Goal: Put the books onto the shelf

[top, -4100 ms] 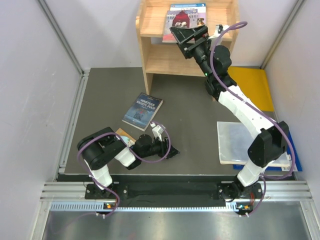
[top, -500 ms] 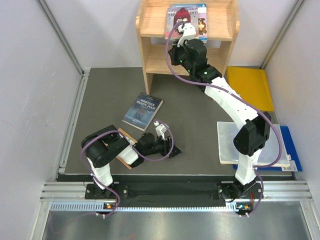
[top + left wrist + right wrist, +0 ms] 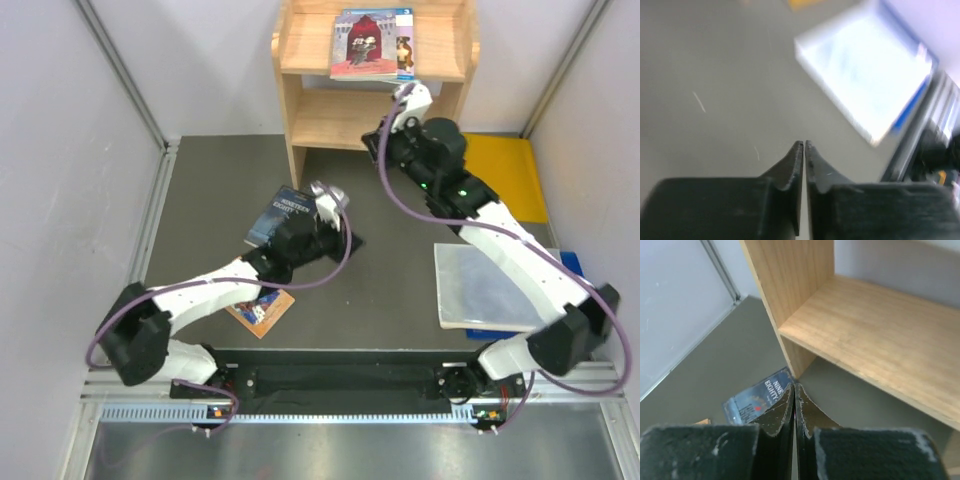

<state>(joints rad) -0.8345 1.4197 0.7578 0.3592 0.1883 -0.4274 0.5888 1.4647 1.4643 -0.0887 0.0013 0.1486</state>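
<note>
Both arms have moved: left gripper point(image 3: 803, 143) (jaws pressed together, empty) now sits nearer Nineteen Eighty-Four point(image 3: 280, 212), at its three o'clock, long axis one-to-seven; right gripper point(image 3: 794, 386) closed, empty.

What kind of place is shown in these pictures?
Most likely a robot test cell in a laboratory: plain white panel walls close in a dark mat, two robot arms stand on an aluminium rail, and the small shelf looks like a prop.
</note>
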